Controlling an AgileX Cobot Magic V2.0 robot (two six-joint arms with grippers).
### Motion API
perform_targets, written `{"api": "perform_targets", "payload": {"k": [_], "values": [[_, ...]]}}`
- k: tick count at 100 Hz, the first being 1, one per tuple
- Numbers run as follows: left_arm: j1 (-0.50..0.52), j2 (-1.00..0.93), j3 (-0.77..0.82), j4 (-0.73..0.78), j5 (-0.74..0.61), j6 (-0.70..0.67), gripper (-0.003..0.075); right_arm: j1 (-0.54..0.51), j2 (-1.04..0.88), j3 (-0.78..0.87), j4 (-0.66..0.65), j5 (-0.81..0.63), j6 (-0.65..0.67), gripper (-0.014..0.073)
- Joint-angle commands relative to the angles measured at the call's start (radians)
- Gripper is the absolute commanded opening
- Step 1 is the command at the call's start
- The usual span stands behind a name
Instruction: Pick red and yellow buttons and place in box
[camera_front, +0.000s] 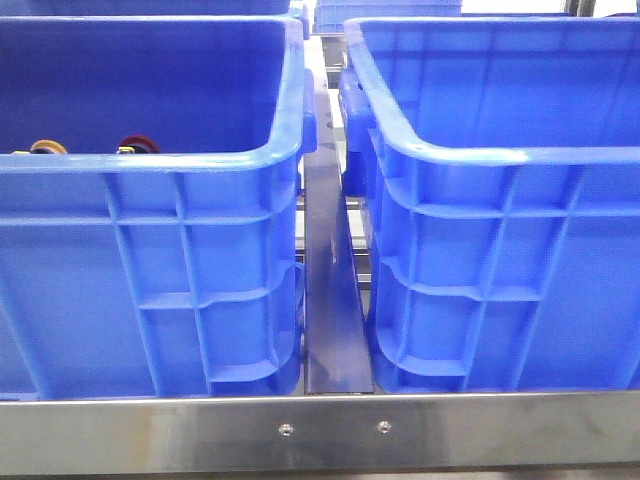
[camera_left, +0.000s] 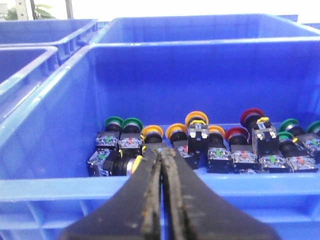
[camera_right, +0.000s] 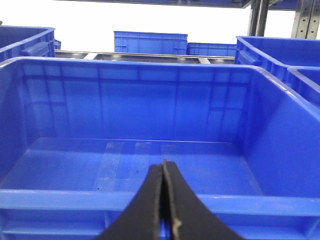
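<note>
Left wrist view: red buttons (camera_left: 252, 118) and yellow buttons (camera_left: 196, 119), glossy mushroom caps on black bodies, lie inside a blue crate (camera_left: 45, 140). Left gripper (camera_left: 161, 156) and right gripper (camera_right: 163, 167) are both pressed closed, empty.

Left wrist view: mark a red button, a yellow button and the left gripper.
red button (camera_left: 252, 117), left wrist view, cap top.
yellow button (camera_left: 196, 117), left wrist view, cap rim.
left gripper (camera_left: 161, 156), left wrist view, between fingertips.
</note>
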Motion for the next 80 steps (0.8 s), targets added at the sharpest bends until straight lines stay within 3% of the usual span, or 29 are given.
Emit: {"api": "perform_targets", "payload": {"k": [1,80], "values": [[0.001,-0.030,0.019,-0.003,-0.085,-0.010,-0.0020,-0.004,-0.023,0.006,-0.007,-0.079,-0.004,-0.0104],[0.001,-0.030,-0.040,-0.003,-0.057,-0.010,-0.0020,-0.004,-0.023,0.006,-0.007,-0.079,-0.004,-0.0104]]}}
